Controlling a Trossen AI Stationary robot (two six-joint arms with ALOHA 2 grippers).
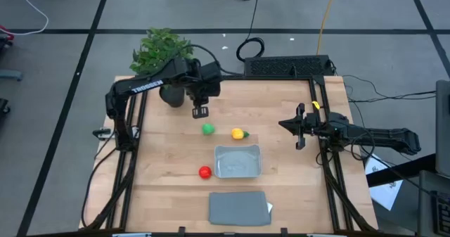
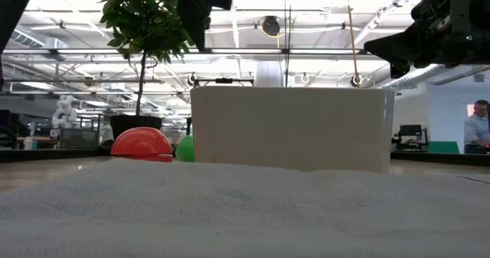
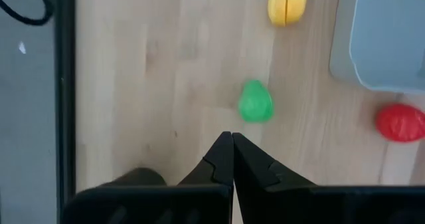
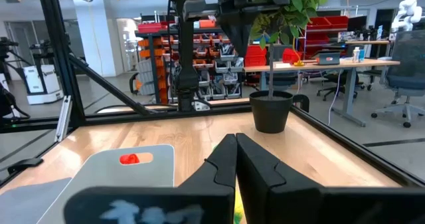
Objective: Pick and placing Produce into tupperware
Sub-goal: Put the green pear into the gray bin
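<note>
The green ball (image 1: 207,129) (image 3: 255,102) rests on the wooden table, with the yellow fruit with a green tip (image 1: 240,133) (image 3: 287,3) to its right. The red ball (image 1: 204,171) (image 3: 400,122) sits beside the left wall of the clear bluish-grey tub (image 1: 238,161) (image 3: 385,38), which stands open side up near the table's middle. My left gripper (image 1: 200,112) (image 3: 232,141) hovers shut above the table, just on the far side of the green ball. My right gripper (image 1: 299,128) (image 4: 235,144) is shut and waits over the table's right edge.
A potted leafy plant (image 1: 163,54) stands at the far left corner, close behind my left arm. A flat grey cloth (image 1: 238,207) lies near the front edge, below the tub. Bare wood lies left of the fruits and between the tub and the right edge.
</note>
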